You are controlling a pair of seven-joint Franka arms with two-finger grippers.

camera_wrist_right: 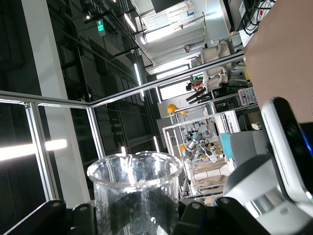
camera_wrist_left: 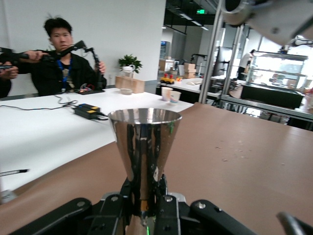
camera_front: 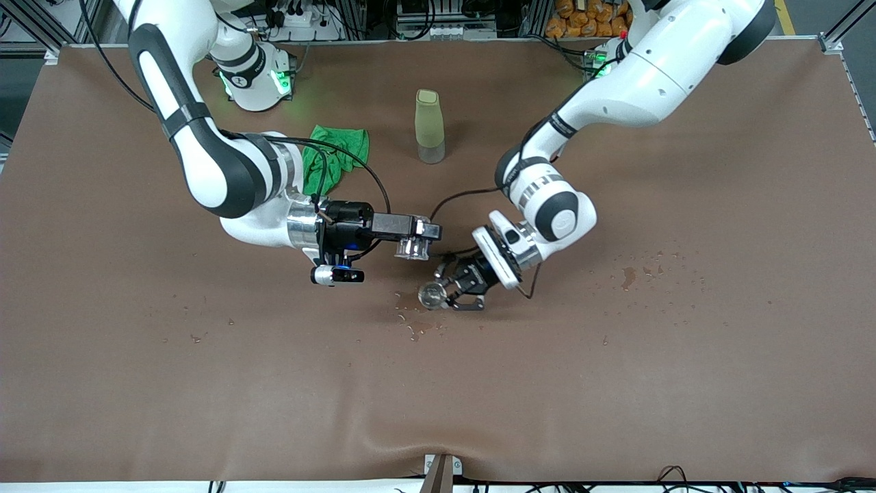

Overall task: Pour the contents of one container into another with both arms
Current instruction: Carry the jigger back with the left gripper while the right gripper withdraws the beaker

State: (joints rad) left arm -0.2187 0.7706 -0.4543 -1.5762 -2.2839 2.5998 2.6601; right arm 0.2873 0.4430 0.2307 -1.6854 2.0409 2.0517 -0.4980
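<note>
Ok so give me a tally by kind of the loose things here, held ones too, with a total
Clear glass beaker, held tipped sideways in the right gripper: 1
Metal jigger cup, held in the left gripper: 1
Pale green bottle, upright on the table: 1
Green cloth: 1
Total: 4

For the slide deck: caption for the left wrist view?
Left gripper shut on an upright metal jigger above the brown table.

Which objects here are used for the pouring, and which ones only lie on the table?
In use:
- metal cup, in left gripper
- clear glass beaker, in right gripper

Lying about:
- green cloth
- tall pale bottle
</note>
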